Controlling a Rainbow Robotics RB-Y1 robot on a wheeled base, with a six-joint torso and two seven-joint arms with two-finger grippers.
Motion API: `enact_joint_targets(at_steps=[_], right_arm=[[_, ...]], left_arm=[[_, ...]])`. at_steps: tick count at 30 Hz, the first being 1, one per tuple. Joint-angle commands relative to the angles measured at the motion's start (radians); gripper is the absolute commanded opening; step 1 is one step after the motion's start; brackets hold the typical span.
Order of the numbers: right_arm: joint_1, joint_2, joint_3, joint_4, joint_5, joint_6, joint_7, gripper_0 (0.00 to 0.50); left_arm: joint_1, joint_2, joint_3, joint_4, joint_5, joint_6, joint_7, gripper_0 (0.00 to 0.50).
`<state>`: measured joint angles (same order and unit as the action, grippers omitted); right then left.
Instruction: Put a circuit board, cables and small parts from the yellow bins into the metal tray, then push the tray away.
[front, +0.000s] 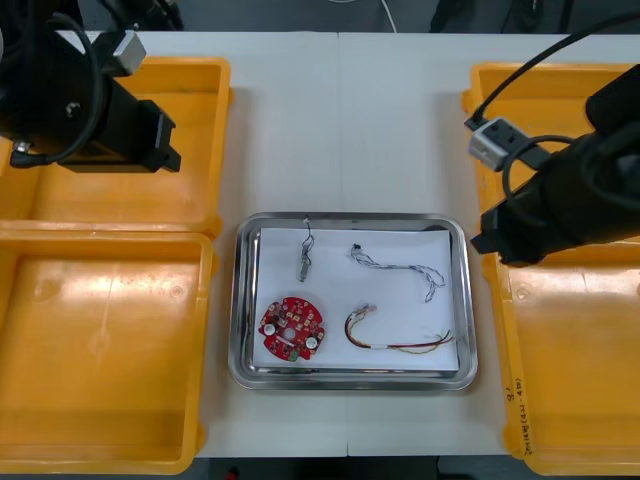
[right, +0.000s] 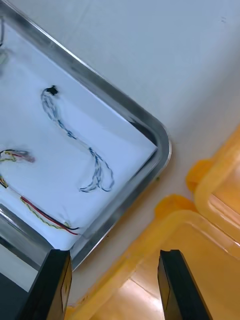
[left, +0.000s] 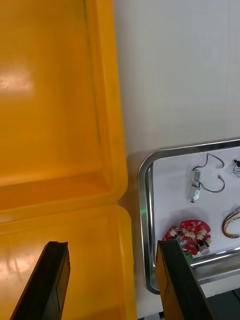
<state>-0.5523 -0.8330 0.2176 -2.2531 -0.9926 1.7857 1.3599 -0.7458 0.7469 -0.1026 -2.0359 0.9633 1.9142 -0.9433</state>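
The metal tray (front: 468, 300) sits in the middle of the bench (front: 350, 120), towards its near edge, with a pair of yellow bins at each side. It is lined white inside.

The round red circuit board (front: 291, 328) lies in the tray's near left corner. The red and yellow cable (front: 395, 340) curls along the near edge towards the right corner. The twisted blue and white cable (front: 400, 268) runs across the far right part. By the far edge, left of the middle, a thin black cable (front: 306, 238) lies with a small metal part (front: 302, 262) on it.

The left gripper (left: 112, 244) hangs above the join between the far left bin (front: 215, 140) and the near left bin (front: 100, 330), close to their edge on the tray side. Its fingers are spread wide and hold nothing.

The right gripper (right: 114, 252) hovers over the inner rim of the near right bin (front: 560, 400), just beside the tray's far right corner and in front of the far right bin (front: 500, 80). Its fingers also stand apart, with nothing between them.
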Motion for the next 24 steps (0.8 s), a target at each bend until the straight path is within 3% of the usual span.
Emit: enact_joint_targets(at_steps=[1,12,24], right_arm=[[-0.083,-0.038,0.167,-0.080,0.055,-0.032,0.041,0.500],[-0.147,0.028,0.408,-0.089,0.123,-0.081,0.062,0.500],[-0.152,0.146,0.632,-0.089,0.307,-0.120,0.102,0.500]], left_arm=[[0.086,0.077,0.070,-0.087,0.032,0.006,-0.080,0.500],[0.226,0.152,0.202,-0.168,0.126,0.006,-0.121,0.500],[0.368,0.238,0.317,-0.182,0.132,0.006,-0.169,0.500]])
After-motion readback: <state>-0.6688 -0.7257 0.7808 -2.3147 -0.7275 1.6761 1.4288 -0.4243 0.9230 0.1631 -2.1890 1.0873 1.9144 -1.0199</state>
